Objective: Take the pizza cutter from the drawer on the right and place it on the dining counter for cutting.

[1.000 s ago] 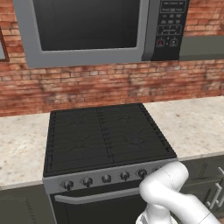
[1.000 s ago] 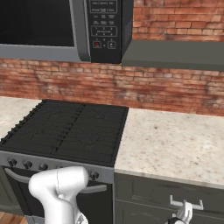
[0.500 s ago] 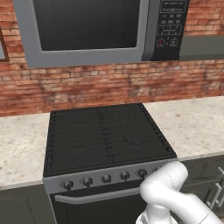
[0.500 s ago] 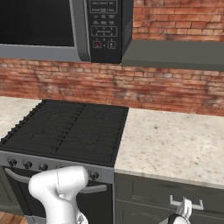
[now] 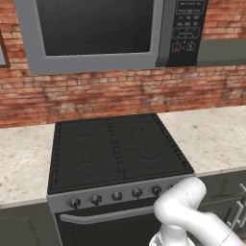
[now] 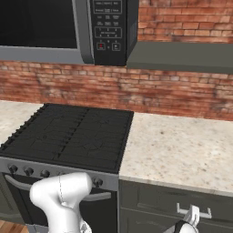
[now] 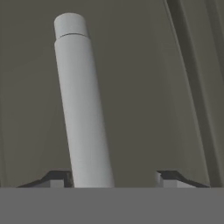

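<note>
Now: gripper (image 7: 104,179) straddling the drawer handle (image 7: 81,105).
Fingertips are standing apart, one on each side of the silver bar against the dark drawer (image 6: 173,200) front right of the stove (image 6: 68,136), likely to pull it open. Pizza cutter is presumably lying inside, unseen.

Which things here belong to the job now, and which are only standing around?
For the job:
- drawer, closed
- drawer handle, between the claw's tips
- claw, jaws apart around the handle

Standing around:
- stove
- microwave
- oven door
</note>
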